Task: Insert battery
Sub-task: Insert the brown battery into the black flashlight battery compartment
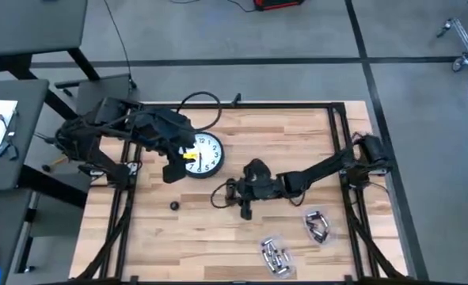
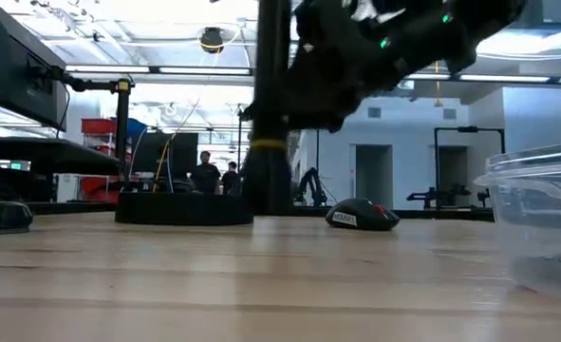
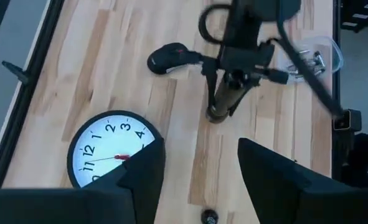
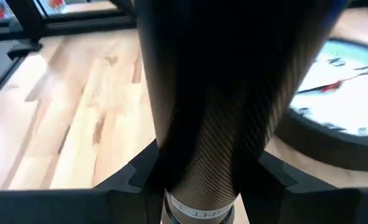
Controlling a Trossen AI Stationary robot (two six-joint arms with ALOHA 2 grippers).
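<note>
Hovering left gripper [image 1: 173, 166] beside clock [image 1: 204, 152]

The desk [image 1: 297, 131] is free at 12 to 2 o'clock. The clock [image 1: 202, 153] blocks 10 o'clock; two containers [image 1: 318, 226] stand at 5 o'clock, the mouse [image 1: 255, 167] near centre.

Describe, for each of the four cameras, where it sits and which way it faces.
High: overhead, looking down; both arms, clock.
Low: table height, facing the room; arm overhead, mouse.
Left wrist: past open left gripper toward clock, right arm.
Right wrist: right gripper clamps a dark tube.
Shared: clock in all four.
</note>
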